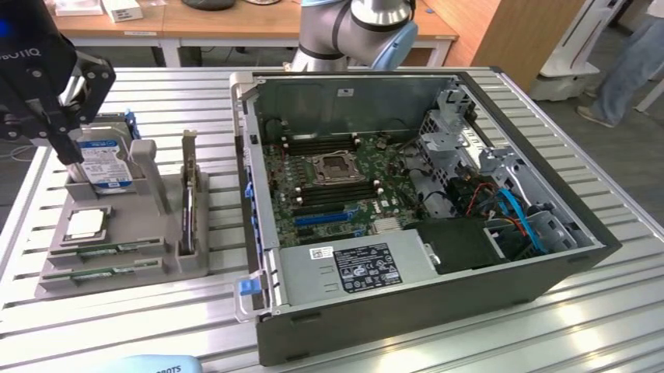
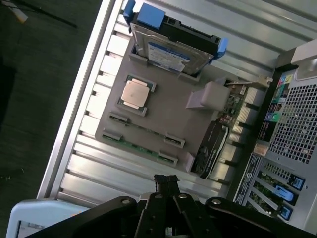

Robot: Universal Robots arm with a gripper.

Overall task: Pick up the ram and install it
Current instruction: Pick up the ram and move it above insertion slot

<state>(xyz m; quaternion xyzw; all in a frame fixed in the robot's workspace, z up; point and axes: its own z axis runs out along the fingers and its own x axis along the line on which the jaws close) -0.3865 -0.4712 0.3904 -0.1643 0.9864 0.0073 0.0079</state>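
Now the empty black metal gripper (image 2: 166, 182), fingers together, could just bump the thin green ram stick (image 2: 141, 147), not grab it.

The gripper (image 1: 68, 154) is spilling off the exterior view's left edge and covering a corner of the hard drive (image 1: 110, 168). The robot arm (image 1: 353, 27) is getting cropped up top (a person (image 1: 630, 66) too, legs only). The wrist view's edge is slicing the computer case (image 2: 292, 129).

Space above ram (image 1: 102, 272) free; hard drive (image 1: 104, 167), upright card (image 1: 188, 194) border holder (image 1: 62, 286); case wall (image 1: 242, 109) just beside.
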